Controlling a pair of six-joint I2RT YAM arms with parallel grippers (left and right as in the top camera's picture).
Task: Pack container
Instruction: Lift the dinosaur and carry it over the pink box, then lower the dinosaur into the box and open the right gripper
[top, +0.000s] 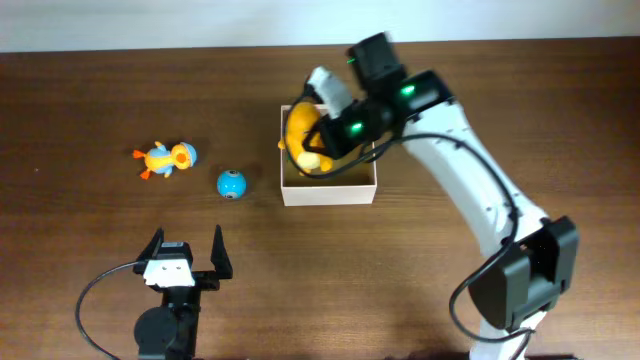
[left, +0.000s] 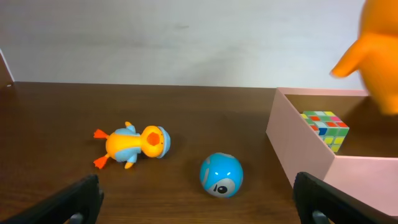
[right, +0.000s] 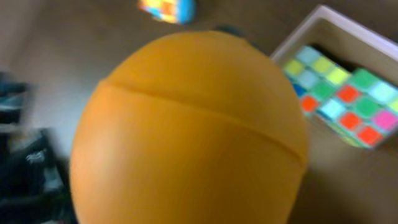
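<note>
The small square white container (top: 330, 192) sits under the round orange toy (top: 300, 135) clamped in your right fingers (top: 322, 128). Next, lower it and let go. Your left fingers (left: 74, 202) are apart.

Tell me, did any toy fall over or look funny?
Yes. The duck toy lies tipped on its side on the table, feet pointing sideways, left of the blue ball. The right gripper holds an orange toy over the box. Nothing looks spilled or broken.
</note>
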